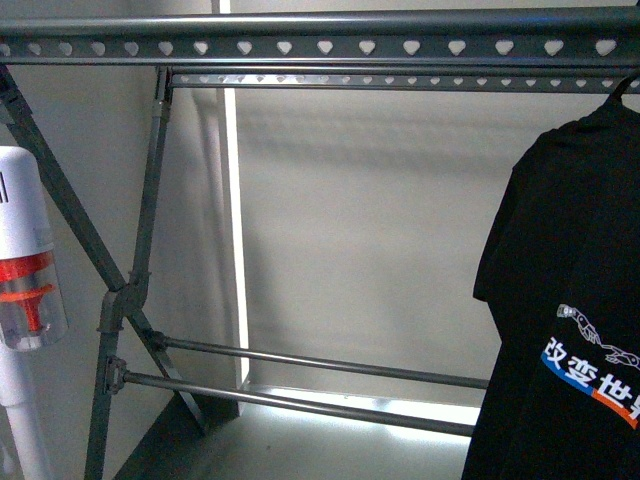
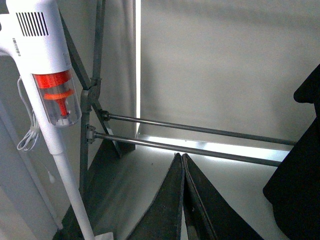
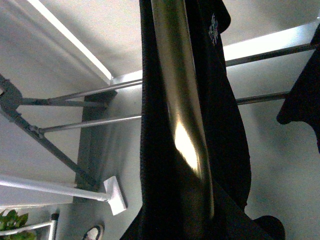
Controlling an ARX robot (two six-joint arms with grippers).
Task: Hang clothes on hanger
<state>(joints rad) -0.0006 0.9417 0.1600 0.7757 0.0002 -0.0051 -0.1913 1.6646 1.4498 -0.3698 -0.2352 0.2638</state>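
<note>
Black T-shirt (image 1: 570,300) hangs at 3 o'clock from the hanger (image 1: 300,48), not yet hooked on the pierced rail. Left gripper (image 2: 182,200) clenched, empty. Right gripper's state cannot be told.

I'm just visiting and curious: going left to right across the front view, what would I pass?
White stick vacuum → crossed side legs of the dark grey clothes rack → bright vertical light strip → hanging black T-shirt.

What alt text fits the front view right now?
A black T-shirt with white and blue-orange print is held up at the right in front of the dark grey clothes rack, whose top rail has heart-shaped holes. A white and red stick vacuum stands at the left.
</note>
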